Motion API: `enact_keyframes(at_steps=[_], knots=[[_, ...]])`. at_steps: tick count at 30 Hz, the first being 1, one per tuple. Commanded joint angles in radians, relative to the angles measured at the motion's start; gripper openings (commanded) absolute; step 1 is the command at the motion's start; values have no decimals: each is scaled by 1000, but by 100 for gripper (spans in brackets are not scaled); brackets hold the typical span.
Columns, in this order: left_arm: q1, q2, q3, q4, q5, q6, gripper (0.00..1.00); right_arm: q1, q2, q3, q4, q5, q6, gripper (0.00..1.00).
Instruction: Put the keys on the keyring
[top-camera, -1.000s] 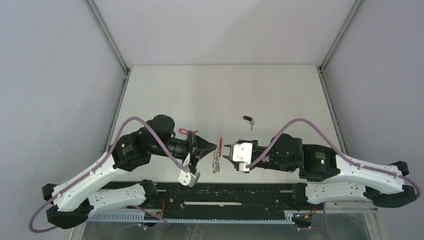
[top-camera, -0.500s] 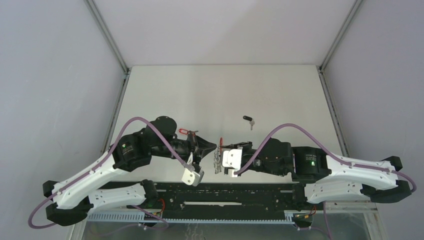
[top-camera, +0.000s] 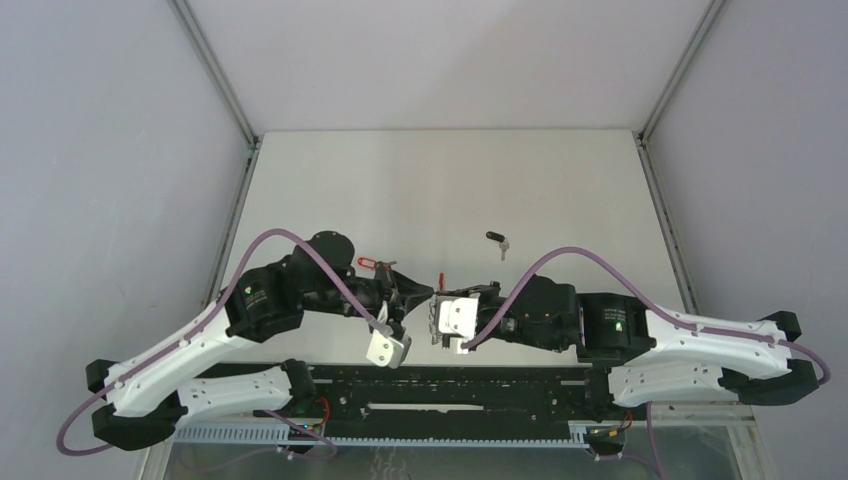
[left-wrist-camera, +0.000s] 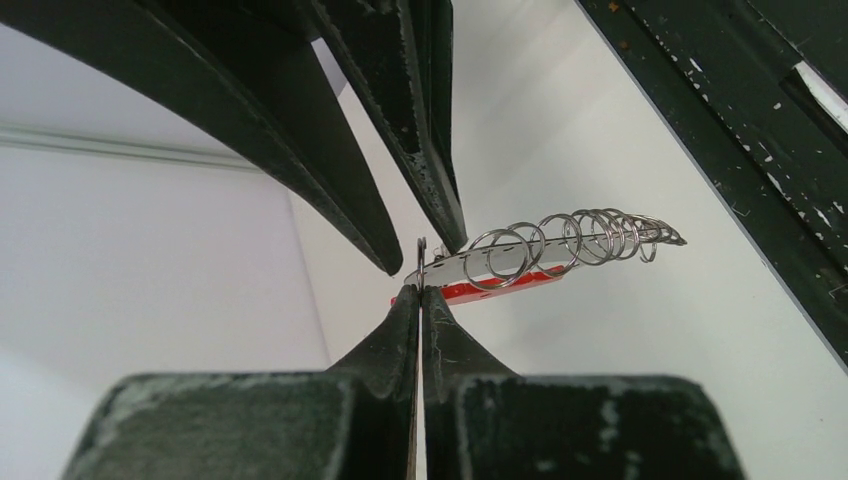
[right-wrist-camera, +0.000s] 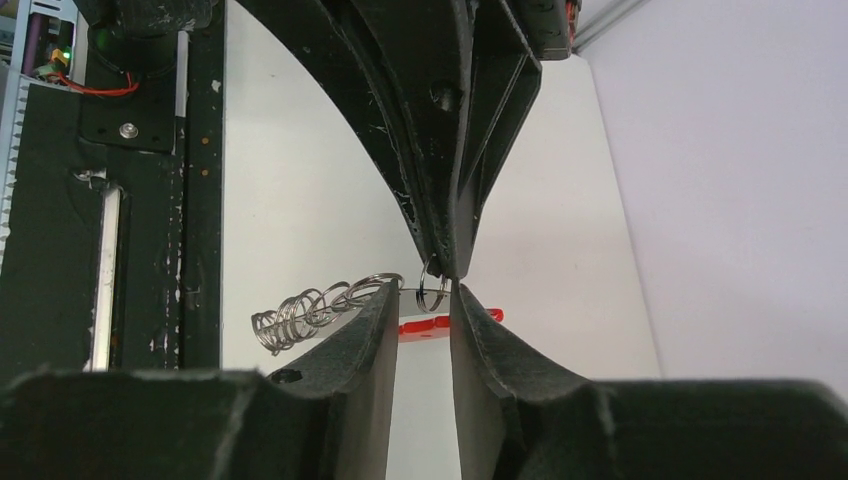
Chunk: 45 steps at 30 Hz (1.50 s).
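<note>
My left gripper (left-wrist-camera: 421, 288) is shut on one small metal loop of the keyring (left-wrist-camera: 560, 245) and holds it above the table. The keyring's red arc (left-wrist-camera: 500, 290) hangs below its row of loops. My right gripper (right-wrist-camera: 422, 300) is open, and its fingertips (right-wrist-camera: 380, 310) stand on either side of the keyring's silver part (right-wrist-camera: 310, 312), tip to tip with the left fingers (right-wrist-camera: 450, 200). In the top view both grippers (top-camera: 425, 293) (top-camera: 441, 303) meet at the keyring (top-camera: 434, 322). The red-tagged key (top-camera: 368, 263) and the black-headed key (top-camera: 496, 239) lie on the table.
The black rail (top-camera: 470, 385) with both arm bases runs along the near edge, close below the grippers. Grey walls with metal corner posts (top-camera: 215, 75) enclose the white table (top-camera: 440, 180).
My right gripper has moved left to the keyring, and its fingertips now straddle it. My left gripper has rolled slightly and still holds the keyring.
</note>
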Motion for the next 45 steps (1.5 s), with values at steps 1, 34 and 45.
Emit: enact_keyframes(at_steps=[1, 34, 45], knots=[[-7, -1, 73, 40, -2, -37, 0, -11, -1, 32, 22, 3, 7, 32], [165, -55, 19, 302, 204, -799, 35, -212, -293, -271, 594, -346, 380, 0], [250, -10, 3, 579, 471, -1223, 31, -245, -276, -303, 718, -430, 452, 0]])
